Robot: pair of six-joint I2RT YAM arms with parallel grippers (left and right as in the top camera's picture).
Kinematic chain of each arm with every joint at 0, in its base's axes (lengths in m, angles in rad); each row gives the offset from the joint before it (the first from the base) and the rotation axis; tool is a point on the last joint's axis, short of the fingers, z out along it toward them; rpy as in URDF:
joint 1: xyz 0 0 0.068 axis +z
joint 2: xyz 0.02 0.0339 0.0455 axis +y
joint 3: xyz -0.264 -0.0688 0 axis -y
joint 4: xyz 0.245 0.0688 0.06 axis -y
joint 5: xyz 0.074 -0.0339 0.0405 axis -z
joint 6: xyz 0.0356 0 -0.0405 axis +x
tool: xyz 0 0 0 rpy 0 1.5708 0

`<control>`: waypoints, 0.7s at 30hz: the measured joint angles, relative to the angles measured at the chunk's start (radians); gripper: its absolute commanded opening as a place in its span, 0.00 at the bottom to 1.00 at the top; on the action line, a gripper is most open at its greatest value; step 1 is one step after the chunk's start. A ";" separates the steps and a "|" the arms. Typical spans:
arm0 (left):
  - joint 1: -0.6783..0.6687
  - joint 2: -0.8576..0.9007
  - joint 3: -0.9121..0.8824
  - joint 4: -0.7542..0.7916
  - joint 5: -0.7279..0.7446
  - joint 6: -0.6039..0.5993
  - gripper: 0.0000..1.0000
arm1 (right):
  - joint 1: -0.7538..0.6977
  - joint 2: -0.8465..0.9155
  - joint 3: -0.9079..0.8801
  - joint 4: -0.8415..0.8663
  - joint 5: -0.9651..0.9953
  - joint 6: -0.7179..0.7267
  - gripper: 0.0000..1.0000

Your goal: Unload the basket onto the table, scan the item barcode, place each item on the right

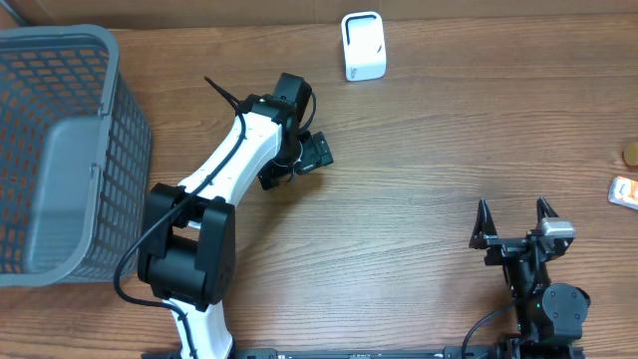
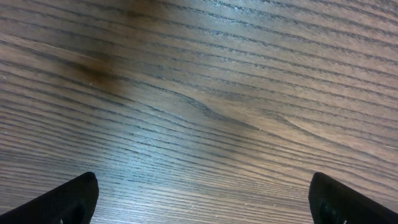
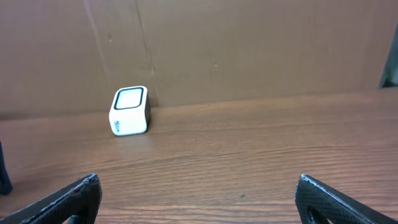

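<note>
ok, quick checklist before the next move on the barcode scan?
1. Left gripper open and empty over the bare wooden table: ok.
2. Right gripper open and empty: ok.
3. Small white box-shaped scanner standing at the table's back edge, nothing in front of it: ok.
4. Item in hand: not ok. The likely candidate, an orange-and-white packet, lies at the right edge, partly out of frame.
5. Packet's barcode side: cannot tell.
6. Grey plastic mesh basket at far left, away from the packet-to-scanner path: ok.
</note>
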 measured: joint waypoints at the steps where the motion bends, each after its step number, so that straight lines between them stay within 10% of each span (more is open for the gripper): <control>1: 0.000 0.000 0.000 0.000 0.000 0.000 1.00 | 0.000 0.000 0.000 -0.001 0.001 -0.013 1.00; 21: 0.000 0.000 0.000 0.000 0.000 0.000 1.00 | 0.000 0.000 0.000 -0.005 0.038 -0.080 1.00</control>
